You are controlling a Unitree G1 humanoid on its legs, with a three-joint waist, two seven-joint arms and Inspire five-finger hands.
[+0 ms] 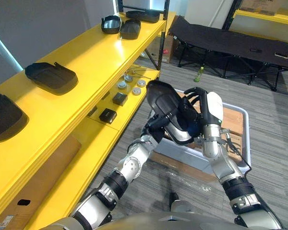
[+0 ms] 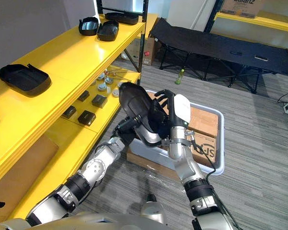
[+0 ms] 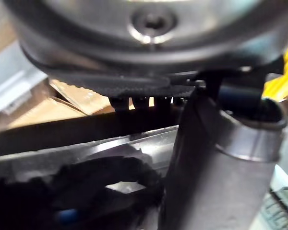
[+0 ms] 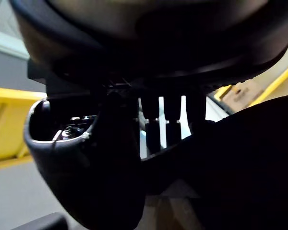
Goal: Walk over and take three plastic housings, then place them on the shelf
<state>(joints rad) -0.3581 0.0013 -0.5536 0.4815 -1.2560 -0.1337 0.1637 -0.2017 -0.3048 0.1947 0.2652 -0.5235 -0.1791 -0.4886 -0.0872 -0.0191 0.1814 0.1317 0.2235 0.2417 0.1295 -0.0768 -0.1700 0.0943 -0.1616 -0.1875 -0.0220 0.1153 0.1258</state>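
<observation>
I hold a black plastic housing (image 1: 164, 101) tilted on edge above the white bin (image 1: 246, 125). My left hand (image 1: 157, 124) is under it, fingers still spread at its lower rim. My right hand (image 1: 197, 113), with a white cover on its back, curls over its right side. In the left wrist view the housing's edge (image 3: 86, 128) crosses in front of the fingers. Several more black housings lie on the yellow shelf's top board (image 1: 93, 57): one (image 1: 52, 76) at mid-left, one (image 1: 5, 116) nearer, and others (image 1: 121, 26) at the far end.
The bin holds cardboard boxes (image 1: 233, 122). Small black parts (image 1: 108, 115) and round metal pieces (image 1: 132, 86) sit on the lower shelf board. A black folding cot (image 1: 230, 40) and a green bottle (image 1: 198, 74) stand beyond. A cardboard box (image 1: 36, 189) rests under the shelf.
</observation>
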